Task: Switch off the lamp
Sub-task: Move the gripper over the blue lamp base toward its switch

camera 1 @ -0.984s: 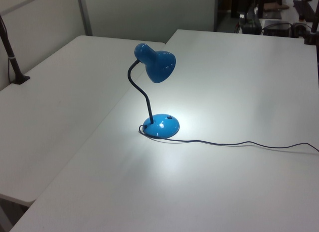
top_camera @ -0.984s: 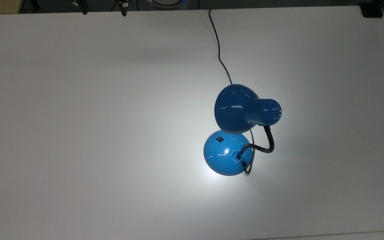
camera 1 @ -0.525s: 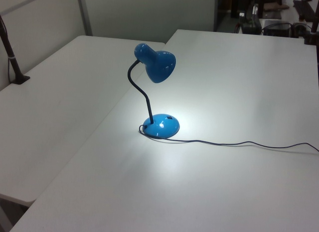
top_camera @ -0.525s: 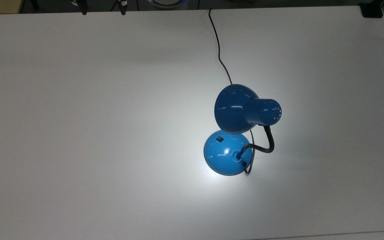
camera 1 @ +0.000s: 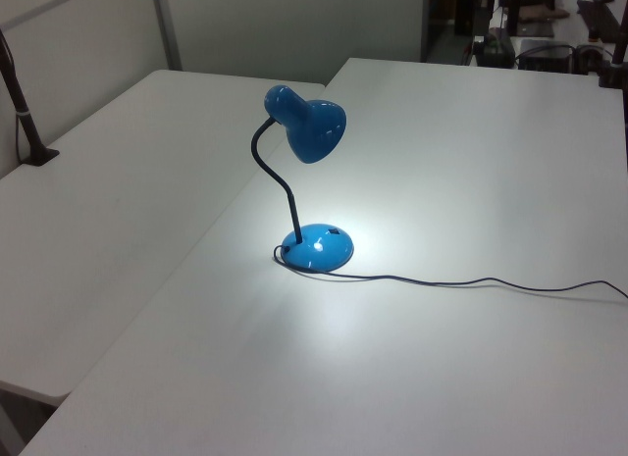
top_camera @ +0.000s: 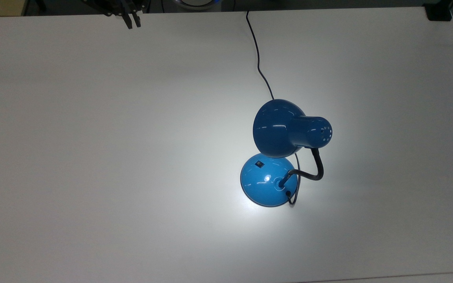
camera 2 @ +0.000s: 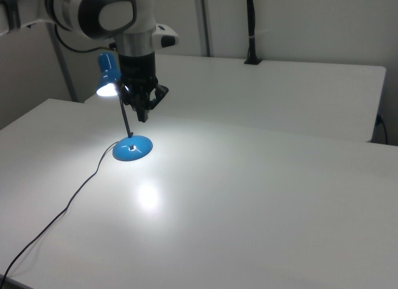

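One lamp stands on the white worktop, and one claw hangs above the worktop at the upper left of the top view, well apart from the lamp. In the right view the claw points straight down with its two fingers drawn together, nothing between them.

The lamp is lit: a bright pool of light lies on the worktop around its round blue base. A small black switch sits on the dome of the base. From the base the black gooseneck rises roughly upright, curves over, and carries the shade, whose mouth opens downward and toward the left view's right (in the top view the shade's long axis runs left to right, mouth to the top view's left). One black cord leaves the base and trails to the far edge in the top view.

A second white worktop adjoins the first, with a plain wall behind.
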